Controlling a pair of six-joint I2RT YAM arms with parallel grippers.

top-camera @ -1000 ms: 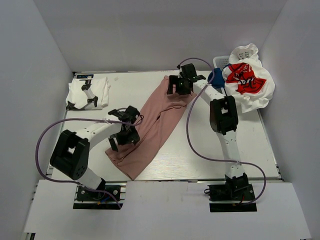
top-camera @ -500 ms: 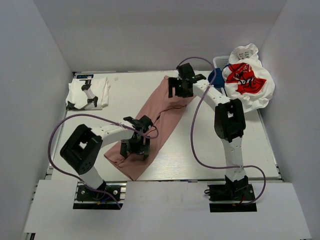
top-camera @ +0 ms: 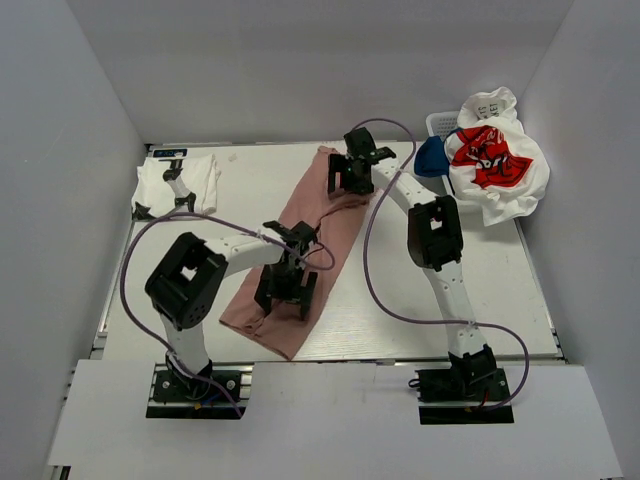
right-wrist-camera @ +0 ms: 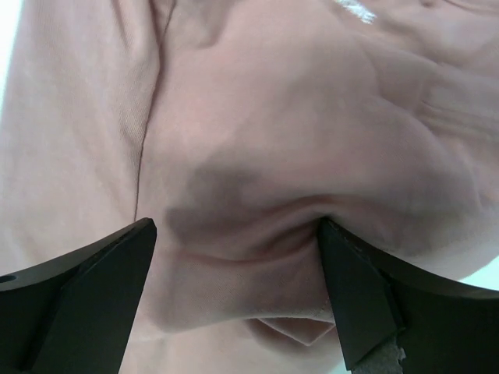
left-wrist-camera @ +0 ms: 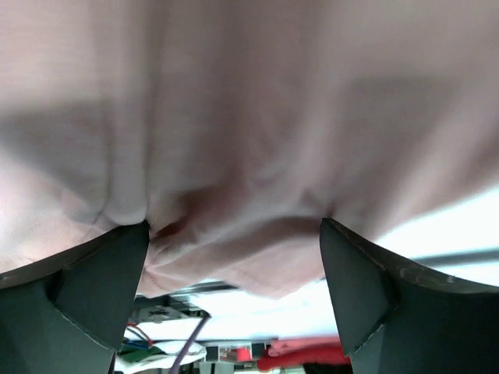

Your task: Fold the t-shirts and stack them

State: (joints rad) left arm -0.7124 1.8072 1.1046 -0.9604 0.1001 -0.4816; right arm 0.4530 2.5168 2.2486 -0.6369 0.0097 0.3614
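Observation:
The dusty-pink t-shirt (top-camera: 318,222) lies as a long narrow strip running diagonally across the table. My left gripper (top-camera: 285,293) is down on its near end, open. In the left wrist view the left gripper (left-wrist-camera: 234,226) has pink cloth (left-wrist-camera: 234,117) bunched between its wide-apart fingers. My right gripper (top-camera: 352,175) is on the strip's far end, also open. From the right wrist, the right gripper (right-wrist-camera: 236,226) straddles a raised fold of pink cloth (right-wrist-camera: 257,117). A folded white t-shirt (top-camera: 175,187) lies at the back left.
A white t-shirt with red graphic (top-camera: 495,160) drapes over the white basket (top-camera: 440,122) at the back right, with a navy t-shirt (top-camera: 432,158) beside it. White walls close in on three sides. Purple cables loop from both arms.
My left gripper has moved right and nearer, onto the pink strip's near end. The right gripper has barely moved at the far end, and the strip now lies steeper and narrower.

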